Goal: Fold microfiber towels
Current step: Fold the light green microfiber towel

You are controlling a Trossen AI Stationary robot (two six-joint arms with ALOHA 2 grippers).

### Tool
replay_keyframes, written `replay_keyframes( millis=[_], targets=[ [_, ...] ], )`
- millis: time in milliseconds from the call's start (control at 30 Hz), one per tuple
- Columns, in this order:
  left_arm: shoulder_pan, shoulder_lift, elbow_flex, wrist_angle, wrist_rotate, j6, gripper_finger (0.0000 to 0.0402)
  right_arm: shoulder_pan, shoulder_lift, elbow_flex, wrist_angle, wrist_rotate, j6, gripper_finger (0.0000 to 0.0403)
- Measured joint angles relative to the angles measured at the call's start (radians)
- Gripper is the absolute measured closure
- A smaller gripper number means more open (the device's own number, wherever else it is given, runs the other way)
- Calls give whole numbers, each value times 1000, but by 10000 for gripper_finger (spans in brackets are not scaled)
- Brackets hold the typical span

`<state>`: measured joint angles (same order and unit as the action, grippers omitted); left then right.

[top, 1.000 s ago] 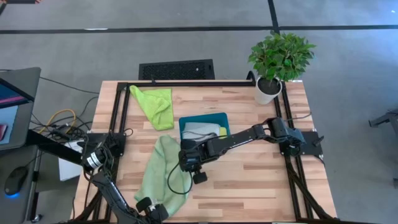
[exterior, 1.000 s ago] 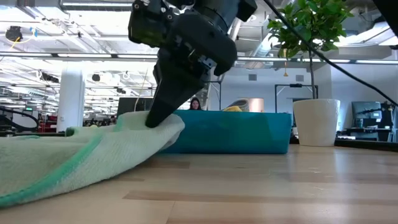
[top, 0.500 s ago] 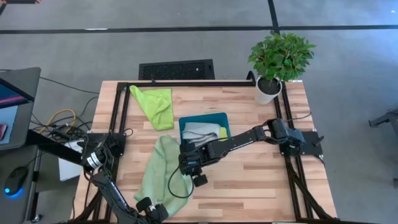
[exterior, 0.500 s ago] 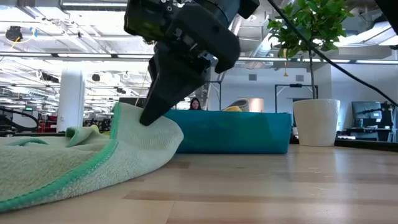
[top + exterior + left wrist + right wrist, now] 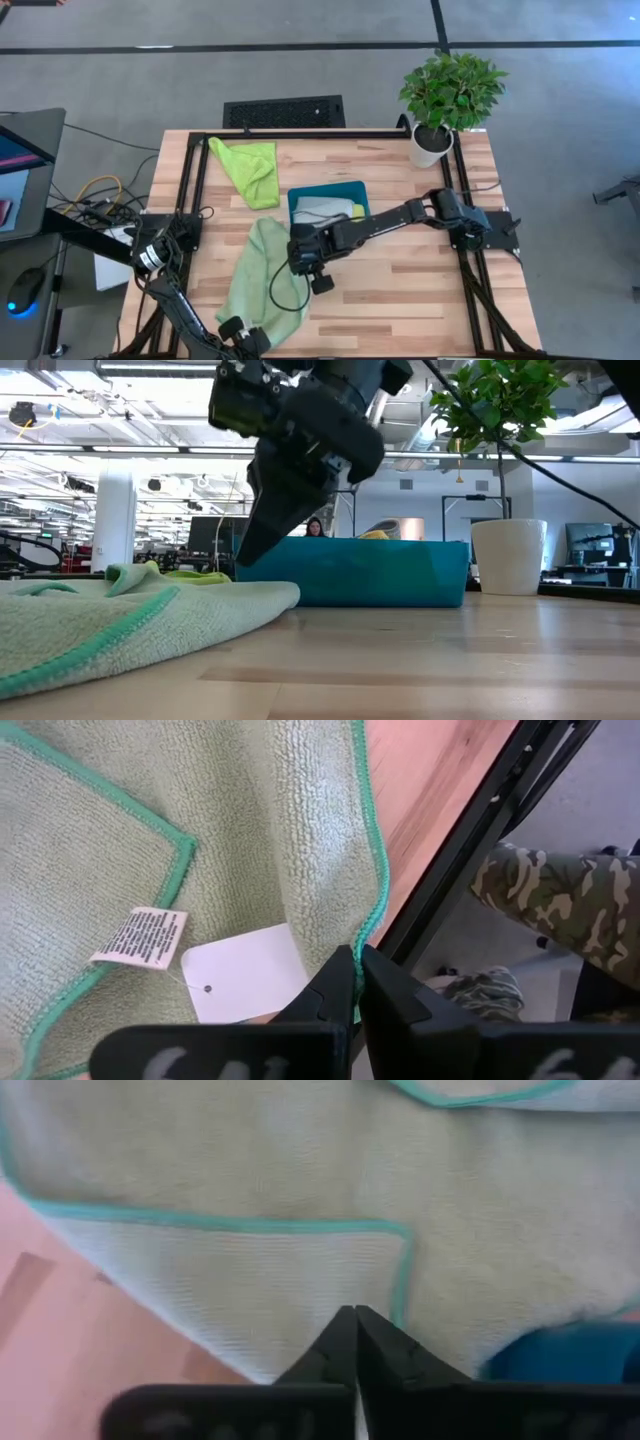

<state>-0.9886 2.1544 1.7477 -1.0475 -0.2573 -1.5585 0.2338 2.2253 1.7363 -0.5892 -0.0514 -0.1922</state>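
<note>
**Regrip the sage towel's far corner before folding**

At about 6 o'clock on the slatted wooden table, the left gripper has its fingers pressed together on the near hem of the pale sage green microfiber towel, beside its white paper tag. That pinch looks like a sound anchor, so it is best left alone.

The towel runs from there toward the middle of the table. At its far corner, by the rigid teal rectangular tray, the right gripper hangs just above the cloth with its fingers together and nothing between them; the corner lies flat on the wood. A good fold probably needs those fingers spread, lowered onto the teal-stitched hem and closed on one layer only.

Farthest off, at 11 o'clock, lies the crumpled lime green microfiber towel.
</note>
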Motion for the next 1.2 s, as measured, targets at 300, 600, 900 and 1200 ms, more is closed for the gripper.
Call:
replay_keyframes(
  millis=[300,600,900,1200],
  targets=[
    [0,0,0,-9,0,-34,401,15,3,0,16,-4,35,354],
    [0,0,0,-9,0,-35,401,15,6,0,22,-4,42,308],
    [0,0,0,-9,0,-35,401,13,6,0,61,-4,36,256],
    [0,0,0,-9,0,-34,401,2,23,0,85,-3,30,243]
  ],
)
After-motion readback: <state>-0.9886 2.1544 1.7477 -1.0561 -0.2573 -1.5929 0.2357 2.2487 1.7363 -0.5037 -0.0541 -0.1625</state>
